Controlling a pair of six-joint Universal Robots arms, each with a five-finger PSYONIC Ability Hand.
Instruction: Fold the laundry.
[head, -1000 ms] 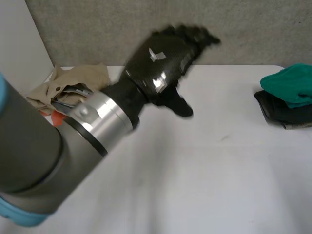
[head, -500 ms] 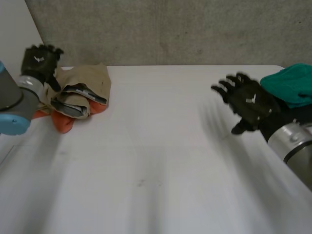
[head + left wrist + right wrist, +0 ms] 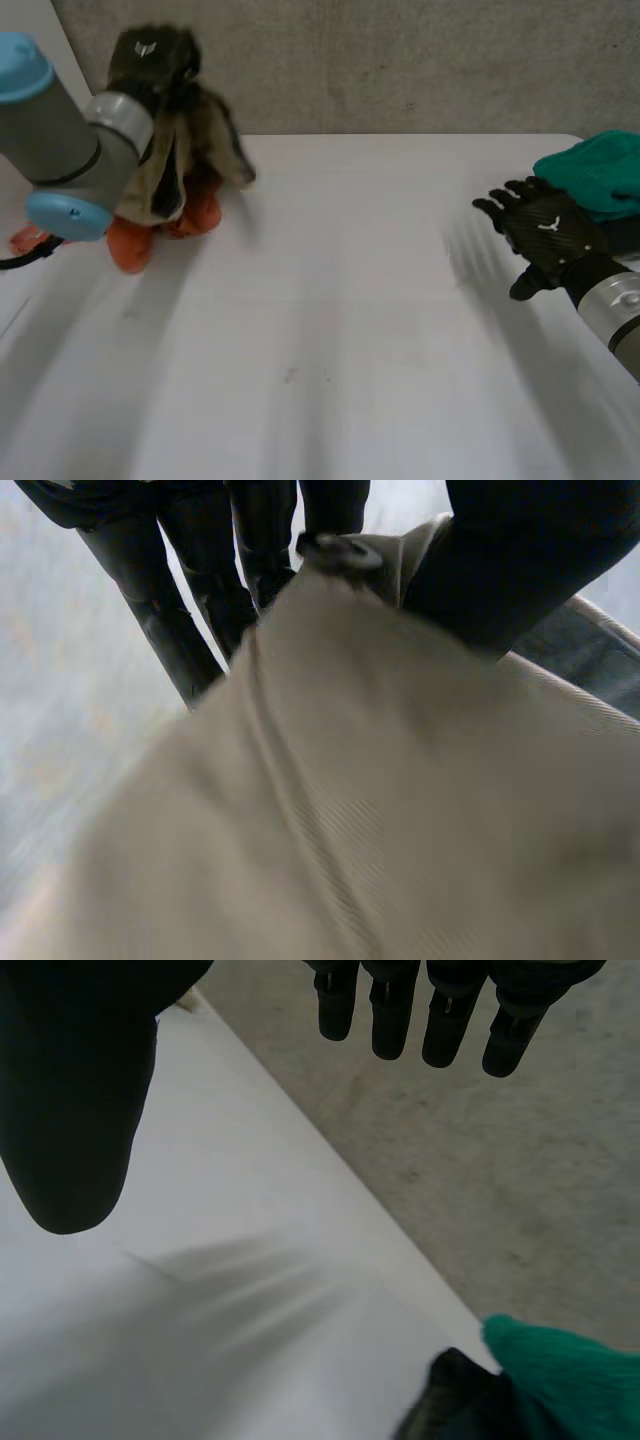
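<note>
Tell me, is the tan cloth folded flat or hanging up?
Hanging, bunched. The left hand pinches the tan cloth, which droops over the orange cloth.

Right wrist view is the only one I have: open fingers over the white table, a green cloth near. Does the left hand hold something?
Observer: Yes. The left hand pinches a beige garment near its button.
Operator: Does the garment lie on the table?
Observer: No. In the head view it hangs from the hand, above the far left corner of the table.
Operator: Is something else there?
Observer: An orange cloth lies on the table beneath it.
</note>
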